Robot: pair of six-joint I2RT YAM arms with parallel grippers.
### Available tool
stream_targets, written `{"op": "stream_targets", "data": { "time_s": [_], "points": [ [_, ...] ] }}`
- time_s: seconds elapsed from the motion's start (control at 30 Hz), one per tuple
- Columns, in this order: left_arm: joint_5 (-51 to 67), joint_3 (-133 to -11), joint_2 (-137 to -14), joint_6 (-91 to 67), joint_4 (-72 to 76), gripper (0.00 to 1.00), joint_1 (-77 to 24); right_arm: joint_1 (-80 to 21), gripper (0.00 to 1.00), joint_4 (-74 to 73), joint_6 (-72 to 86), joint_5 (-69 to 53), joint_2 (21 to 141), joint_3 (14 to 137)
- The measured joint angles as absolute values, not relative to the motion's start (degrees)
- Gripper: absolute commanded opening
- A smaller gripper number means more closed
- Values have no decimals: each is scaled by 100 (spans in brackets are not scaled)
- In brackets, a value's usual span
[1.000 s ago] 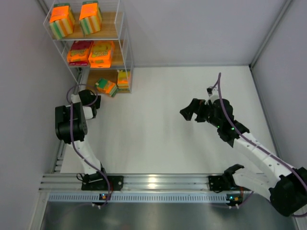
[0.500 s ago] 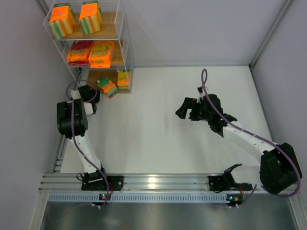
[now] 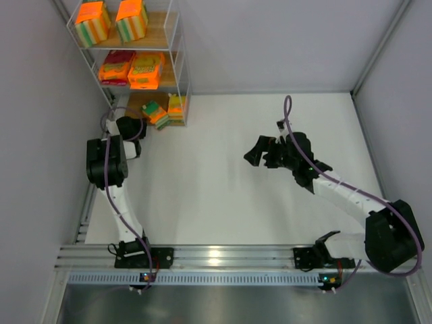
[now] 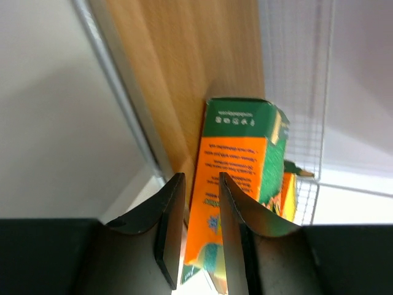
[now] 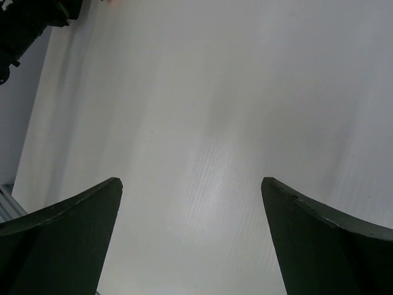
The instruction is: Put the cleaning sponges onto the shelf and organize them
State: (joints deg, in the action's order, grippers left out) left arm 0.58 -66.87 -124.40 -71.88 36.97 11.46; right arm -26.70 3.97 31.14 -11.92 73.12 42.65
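Low on the shelf [image 3: 159, 39] — tilted sponge pack [image 3: 155, 113], another pack [image 3: 176, 106] beside

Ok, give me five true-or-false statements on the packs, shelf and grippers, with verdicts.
1. The right gripper is open and empty. True.
2. Two blocky packs stand on the top board. True.
3. The middle board is bare. False: the middle board holds two flat packs.
4. A pack lies on the table under the right gripper. False: every pack in view is on the shelf.
5. The left gripper is at the bottom board. True.
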Motion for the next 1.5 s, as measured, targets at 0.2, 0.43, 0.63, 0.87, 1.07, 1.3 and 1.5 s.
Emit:
{"op": "stream_targets", "data": {
  "time_s": [0.2,0.43,0.63,0.87,1.07,1.3,1.5],
  "points": [
    [-58,-6517,-12291,-7166,3804,35,923,-2670,99,480,3142,-1186,6914,3916],
    [-78,-6770,-12383,-7205,3863,35,921,-2670,99,467,3221,-1184,6807,3618],
    [-14,-7371,-12816,-7271,3940,35,921,-2670,100,464,3218,-1109,6796,3603],
    [272,-7802,-13233,-7155,3946,36,921,-2670,99,467,3216,-1107,7046,3691],
    [543,-8191,-13454,-6978,3948,37,943,-2670,99,469,3216,-1111,7107,3691],
    [432,-8075,-13419,-6853,3968,43,967,-2670,99,467,3214,-1111,7102,3691],
    [237,-7520,-13041,-6796,3997,49,1085,-2670,99,475,3212,-1205,7089,3691]
  ]
}}
